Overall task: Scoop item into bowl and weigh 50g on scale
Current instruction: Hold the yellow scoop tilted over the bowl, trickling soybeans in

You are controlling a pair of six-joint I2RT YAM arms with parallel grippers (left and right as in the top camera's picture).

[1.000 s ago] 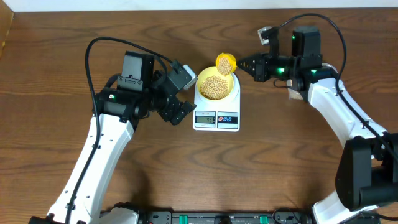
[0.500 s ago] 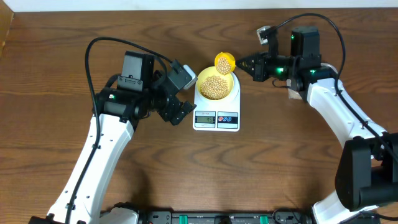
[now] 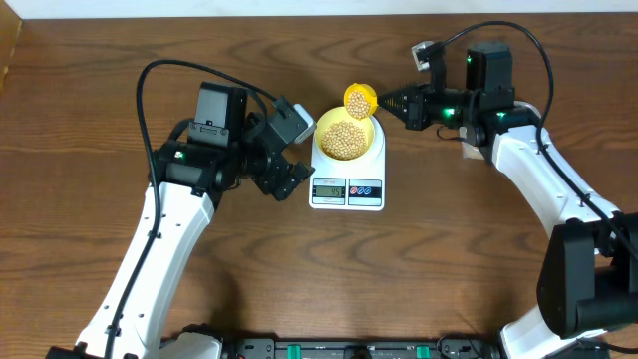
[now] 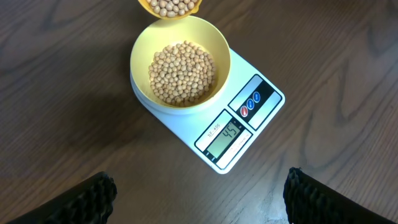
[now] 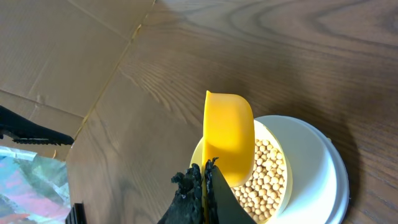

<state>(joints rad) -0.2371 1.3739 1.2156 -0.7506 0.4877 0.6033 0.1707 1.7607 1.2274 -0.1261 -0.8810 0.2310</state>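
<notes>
The pale-yellow bowl (image 3: pixel 321 128) sits on the white scale (image 3: pixel 347 200) at mid-table and holds a heap of tan beans (image 3: pixel 346 138). A bright yellow scoop (image 3: pixel 360 100) with more beans in it hovers tilted at the bowl's far rim. My right gripper (image 3: pixel 389 103) is shut on its handle. In the right wrist view the scoop (image 5: pixel 229 134) stands over the beans (image 5: pixel 264 180), with the gripper (image 5: pixel 204 186) pinching its thin handle. My left gripper (image 3: pixel 289 179) is open and empty just left of the scale. Its wrist view shows the bowl (image 4: pixel 217 43), the beans (image 4: pixel 183 73) and the lit display (image 4: pixel 227 132).
Flat brown cardboard (image 5: pixel 56 56) lies on the table beyond the scoop in the right wrist view. A small whitish piece (image 3: pixel 469 152) shows under the right arm. A black rail (image 3: pixel 339 349) runs along the table's front edge.
</notes>
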